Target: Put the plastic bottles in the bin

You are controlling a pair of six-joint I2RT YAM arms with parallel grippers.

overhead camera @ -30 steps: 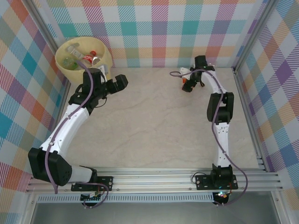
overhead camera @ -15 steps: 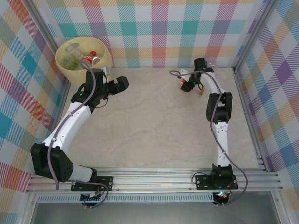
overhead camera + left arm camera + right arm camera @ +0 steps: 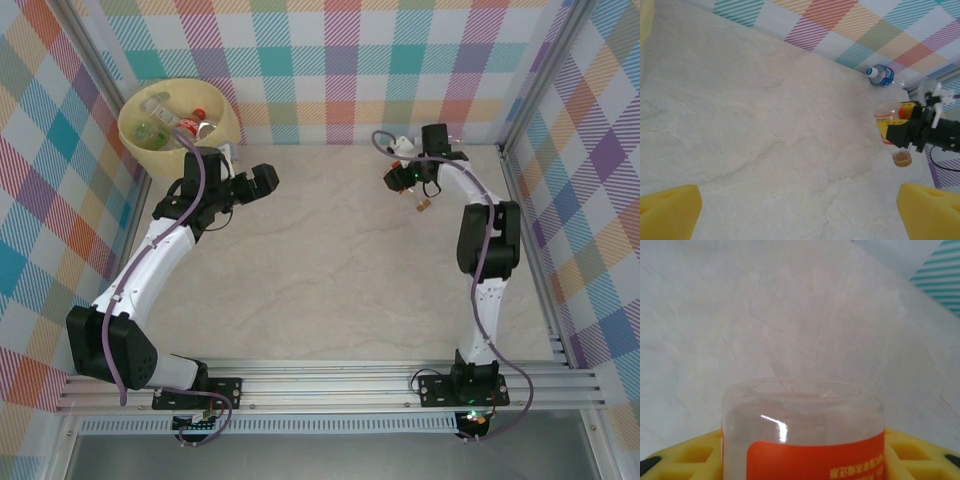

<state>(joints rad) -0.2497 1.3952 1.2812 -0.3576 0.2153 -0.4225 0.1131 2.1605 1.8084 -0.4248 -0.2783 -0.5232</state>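
My right gripper (image 3: 405, 180) is shut on a clear bottle with an orange label (image 3: 802, 430), held off the table near the back wall with its brown cap (image 3: 424, 207) hanging down. In the right wrist view the yellow pads (image 3: 912, 445) press both sides of it. The left wrist view shows the same held bottle (image 3: 888, 122) and a blue-capped bottle (image 3: 880, 75) lying by the wall. The pale yellow bin (image 3: 228, 125) stands in the far left corner with several bottles (image 3: 170, 120) inside. My left gripper (image 3: 262, 180) hovers just right of the bin, open and empty, pads (image 3: 667, 212) wide apart.
Checkered walls and metal frame rails (image 3: 530, 220) enclose the pale marble-look tabletop (image 3: 330, 260). The bare tabletop stretches between the two arms. A purple cable (image 3: 385, 140) loops beside the right wrist.
My right gripper has shut on the orange-labelled bottle and lifted it up a little, the forearm turning. The left arm shifted only slightly right.
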